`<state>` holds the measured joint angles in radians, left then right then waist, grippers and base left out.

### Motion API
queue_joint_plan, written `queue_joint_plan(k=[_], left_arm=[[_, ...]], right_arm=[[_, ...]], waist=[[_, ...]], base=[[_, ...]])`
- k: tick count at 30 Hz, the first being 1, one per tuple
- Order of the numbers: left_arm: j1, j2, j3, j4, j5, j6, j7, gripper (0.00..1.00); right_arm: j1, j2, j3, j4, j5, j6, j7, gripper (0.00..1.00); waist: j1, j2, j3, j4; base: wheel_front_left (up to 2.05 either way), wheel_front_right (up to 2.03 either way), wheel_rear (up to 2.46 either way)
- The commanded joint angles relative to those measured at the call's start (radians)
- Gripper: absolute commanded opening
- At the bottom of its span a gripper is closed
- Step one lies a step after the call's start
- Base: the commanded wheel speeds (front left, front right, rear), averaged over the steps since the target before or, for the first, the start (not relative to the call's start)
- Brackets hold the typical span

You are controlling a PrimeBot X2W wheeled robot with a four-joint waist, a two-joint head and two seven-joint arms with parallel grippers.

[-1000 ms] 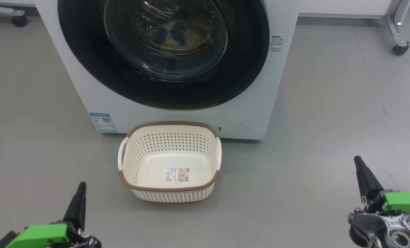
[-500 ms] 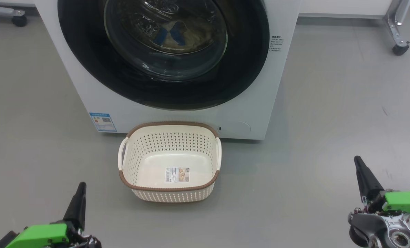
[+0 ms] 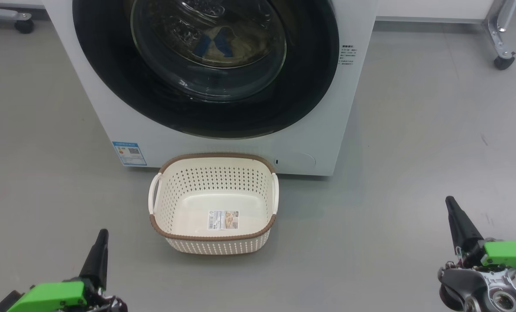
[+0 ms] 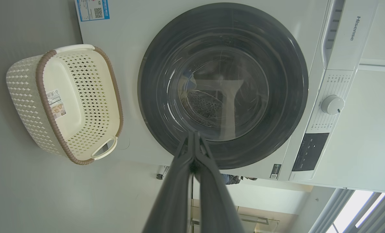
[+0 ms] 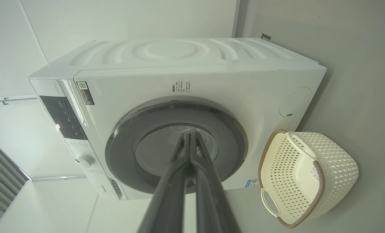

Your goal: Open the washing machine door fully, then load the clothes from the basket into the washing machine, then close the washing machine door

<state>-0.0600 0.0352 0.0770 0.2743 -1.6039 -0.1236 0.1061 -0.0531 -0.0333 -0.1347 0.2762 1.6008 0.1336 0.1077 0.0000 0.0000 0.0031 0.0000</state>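
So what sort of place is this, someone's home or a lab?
Probably a lab or test room rather than a home: a washing machine stands on a plain grey floor, a basket in front of it, and wheeled metal frame legs stand at the edges.

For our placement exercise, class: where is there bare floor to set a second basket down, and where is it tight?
Free: floor left of the basket and right of it, and the strip before it between the left gripper and right gripper. Crowded: between the basket and the washing machine.
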Motion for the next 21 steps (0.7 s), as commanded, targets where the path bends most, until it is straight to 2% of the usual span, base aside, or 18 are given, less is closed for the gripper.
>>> queue_joint_plan(k=[1,21], left_arm=[[-0.048,0.016,0.037,-0.029,-0.005,-0.007,0.007,0.00],[-0.048,0.016,0.037,-0.029,-0.005,-0.007,0.007,0.00]], right_arm=[[-0.055,-0.017,0.021,-0.031,0.008,-0.003,0.006,0.00],[-0.055,-0.017,0.021,-0.031,0.008,-0.003,0.006,0.00]], waist=[[0.0000,0.0000,0.000,0.000],[0.0000,0.0000,0.000,0.000]], base=[[0.00,0.00,0.00],[0.00,0.00,0.00]])
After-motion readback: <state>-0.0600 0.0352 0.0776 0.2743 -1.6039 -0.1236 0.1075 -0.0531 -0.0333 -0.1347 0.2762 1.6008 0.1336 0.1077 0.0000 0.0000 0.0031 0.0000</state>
